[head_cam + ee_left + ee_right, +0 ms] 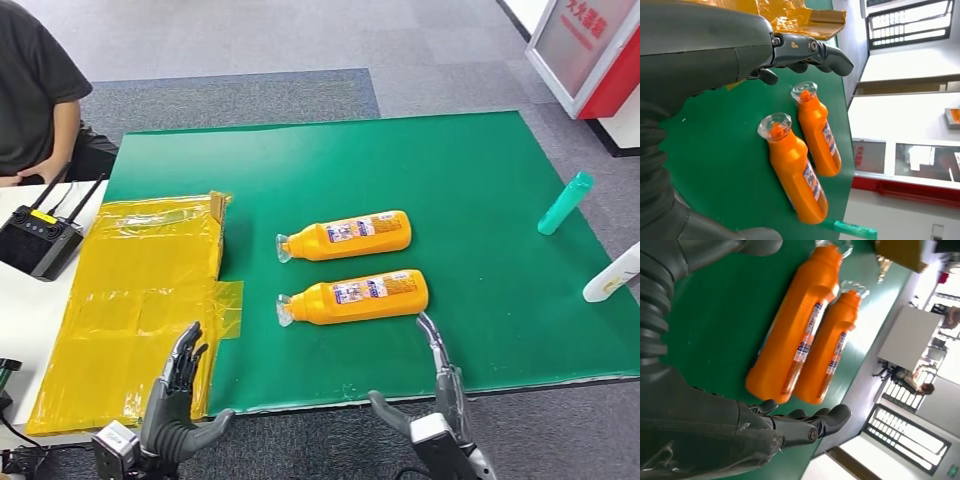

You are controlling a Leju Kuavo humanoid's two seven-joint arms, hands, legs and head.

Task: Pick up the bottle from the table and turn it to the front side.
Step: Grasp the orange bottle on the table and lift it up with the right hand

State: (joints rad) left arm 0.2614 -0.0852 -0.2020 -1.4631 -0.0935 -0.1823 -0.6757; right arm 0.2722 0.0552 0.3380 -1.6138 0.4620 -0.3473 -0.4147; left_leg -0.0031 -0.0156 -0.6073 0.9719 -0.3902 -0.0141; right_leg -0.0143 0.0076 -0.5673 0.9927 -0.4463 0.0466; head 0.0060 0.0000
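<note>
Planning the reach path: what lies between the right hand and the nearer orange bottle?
Nothing: in the head view only bare green mat separates the right hand from the nearer orange bottle.

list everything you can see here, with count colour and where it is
orange bottles: 2, orange with clear caps, lying side by side mid-mat, far one, near one
mat: 1, green, covering the table
yellow wrapped box: 1, yellow, left edge of the mat
teal bottle: 1, teal, right side of the mat
white bottle: 1, white, right edge of the mat
remote controller: 1, black, white table at left
person: 1, black shirt, far left
left hand: 1, dark grey, over the box's near edge, fingers apart
right hand: 1, dark grey, near the closer orange bottle's base, holding nothing
</note>
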